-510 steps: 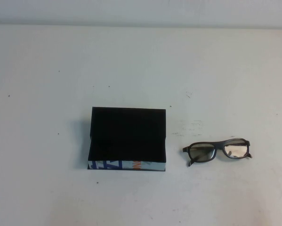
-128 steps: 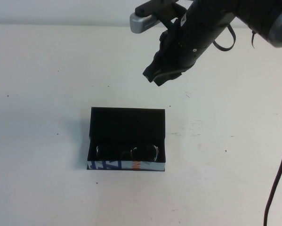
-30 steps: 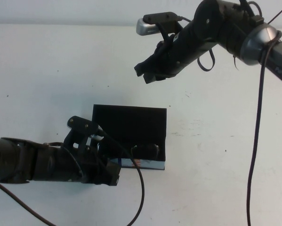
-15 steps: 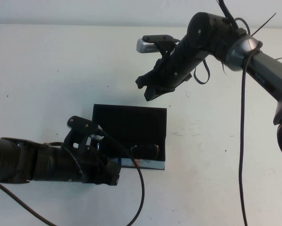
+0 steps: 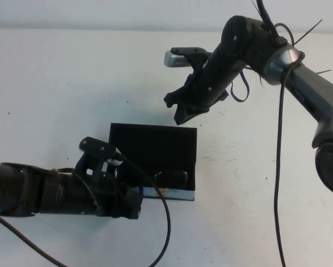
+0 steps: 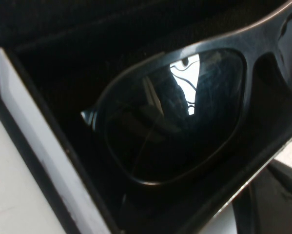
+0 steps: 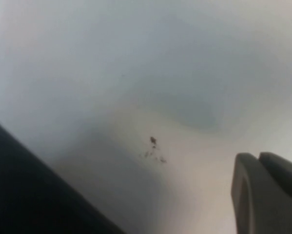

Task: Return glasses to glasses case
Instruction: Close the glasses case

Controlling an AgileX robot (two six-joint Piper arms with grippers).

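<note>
You've got a matt white bench (image 5: 55, 83), smooth but scuffed, with small dark specks. The glasses case (image 5: 153, 146) reads as matt black inside, like flocked card or cloth lining; its front strip is printed and slightly glossy, and the wall edge looks plain white in the left wrist view. The glasses (image 6: 175, 112) have a glossy dark plastic frame and shiny lenses throwing reflections. The left end effector (image 5: 119, 206) and right end effector (image 5: 180, 111) look like matt black plastic. The right arm shows a silver-grey metal-looking sleeve and rubbery black cables.
</note>
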